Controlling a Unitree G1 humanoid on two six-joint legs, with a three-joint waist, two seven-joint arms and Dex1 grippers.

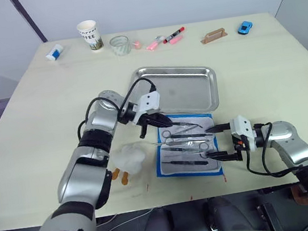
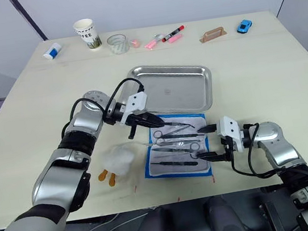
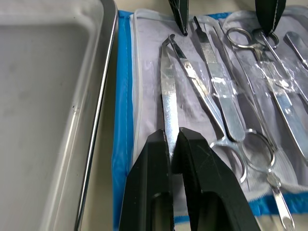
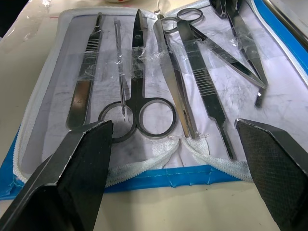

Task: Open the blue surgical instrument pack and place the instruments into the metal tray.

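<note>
Blue surgical instrument pack [image 1: 185,144] lies unzipped and flat on the tabletop [image 1: 38,109], pale lining up, just beside the near rim of the metal tray [image 1: 180,87]. The instruments [image 4: 144,67] sit in a row on the lining under clear straps: scissors with ring handles [image 4: 139,113], flat-handled forceps and tweezers, a thin probe. Tray is bare steel inside.

Left pincer [image 1: 155,119] is at the pack's tray-side edge, fingers together and clamped on one slim tweezer [image 3: 168,91]; the wrist view shows the steel blade squeezed between the two black fingers [image 3: 149,187], its far end bent at the tip. Tweezer is at the side of the pack nearest the tray rim.

Right pincer [image 1: 219,141] is at the opposite short edge of the pack, fingers wide apart, both well inside the corners of that edge, nothing between them. Cannot tell whether the fingertips touch the fabric.

On the far side of the pack from the right pincer: a fluffy white toy with two small orange feet [image 1: 120,176] on the tabletop.

Beyond the tray, along the far edge of the tabletop: paper cup [image 1: 89,35], glass jar [image 1: 120,45], red-capped marker pen [image 1: 174,34], pink items [image 1: 155,44], a brown block [image 1: 214,36], small blue toy car [image 1: 245,27], a white-and-blue bottle [image 1: 54,51].
</note>
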